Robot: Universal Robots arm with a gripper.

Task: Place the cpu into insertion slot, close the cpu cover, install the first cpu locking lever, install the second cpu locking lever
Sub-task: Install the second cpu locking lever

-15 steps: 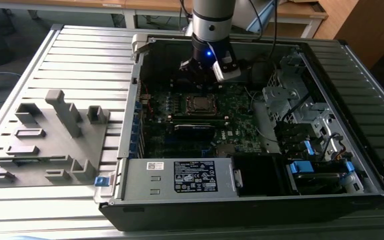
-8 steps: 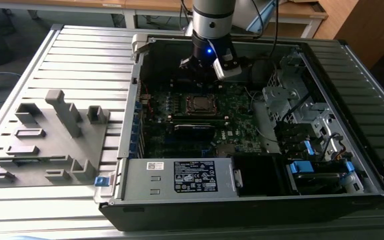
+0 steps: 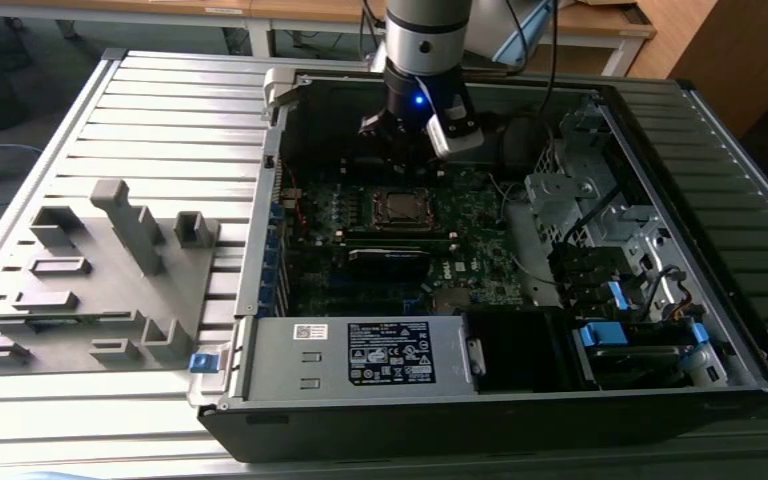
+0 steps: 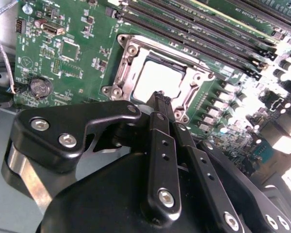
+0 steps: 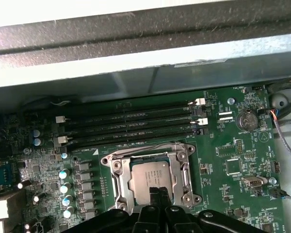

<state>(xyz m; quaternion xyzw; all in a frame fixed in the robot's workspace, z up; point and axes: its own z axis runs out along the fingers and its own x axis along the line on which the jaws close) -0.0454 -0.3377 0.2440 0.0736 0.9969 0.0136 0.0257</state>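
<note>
Workshop or lab: opened computer case (image 3: 491, 400) on slatted metal bench (image 3: 157, 110), wooden desks (image 3: 291, 12) behind.

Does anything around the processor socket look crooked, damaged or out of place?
Nothing stands out. The cpu lies flat and square inside the insertion slot, the cpu cover frames it evenly, and the gripper sits at the socket's edge with its fingers together.

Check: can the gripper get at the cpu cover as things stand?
Probably yes. The gripper hangs just above the cpu cover, which lies down around the cpu, and nothing stands between them in both wrist views.
</note>
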